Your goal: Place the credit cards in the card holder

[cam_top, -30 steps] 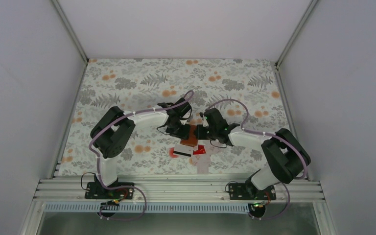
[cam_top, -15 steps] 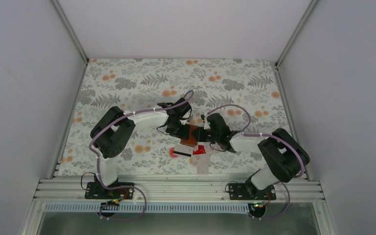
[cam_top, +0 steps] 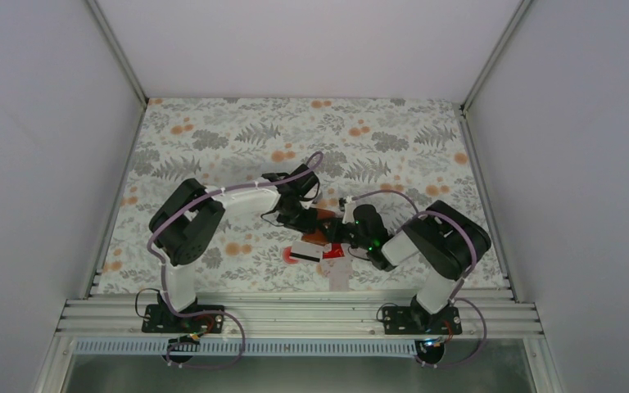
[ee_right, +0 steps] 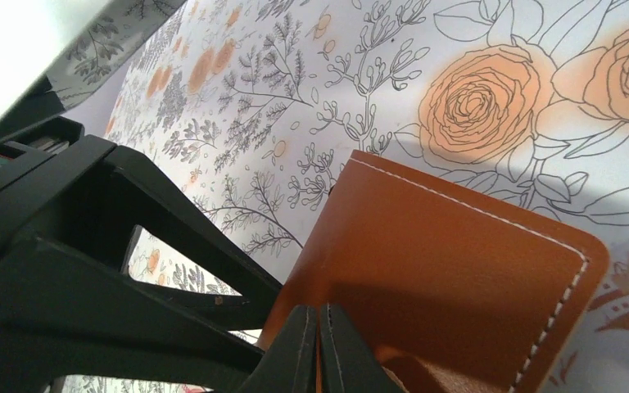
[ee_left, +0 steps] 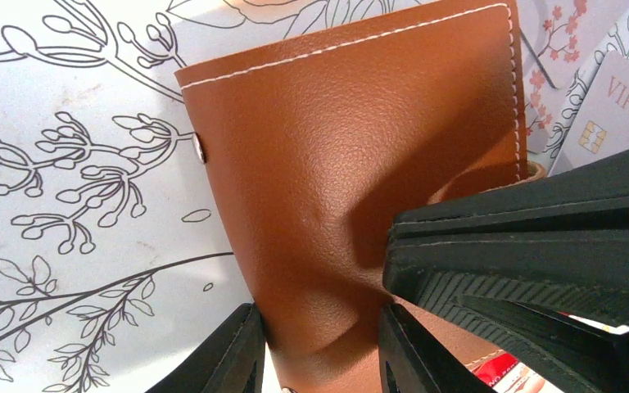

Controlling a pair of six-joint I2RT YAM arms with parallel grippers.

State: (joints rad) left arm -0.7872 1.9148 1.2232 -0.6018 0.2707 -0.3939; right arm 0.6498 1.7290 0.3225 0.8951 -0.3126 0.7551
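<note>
The brown leather card holder (cam_top: pixel 318 237) lies mid-table between both grippers. In the left wrist view the card holder (ee_left: pixel 352 155) fills the frame, and my left gripper (ee_left: pixel 319 321) has a finger pressed on each side of its bulging near end. My right gripper (ee_right: pixel 318 318) is shut on a thin edge of the card holder (ee_right: pixel 450 270), with a sliver of leather between its fingers. Just in front lie a white credit card with a black stripe (cam_top: pixel 305 253), a red card (cam_top: pixel 333 251) and a pale card (cam_top: pixel 340 278). A pale VIP card (ee_left: pixel 614 106) shows beside the holder.
A floral tablecloth (cam_top: pixel 213 147) covers the table, with white walls on three sides. A round red printed spot (cam_top: pixel 287 256) sits beside the striped card. The aluminium rail (cam_top: pixel 295 315) carrying both arm bases runs along the near edge.
My right arm has shifted and its gripper has turned and dipped slightly, staying at the card holder. The left arm has barely moved.
</note>
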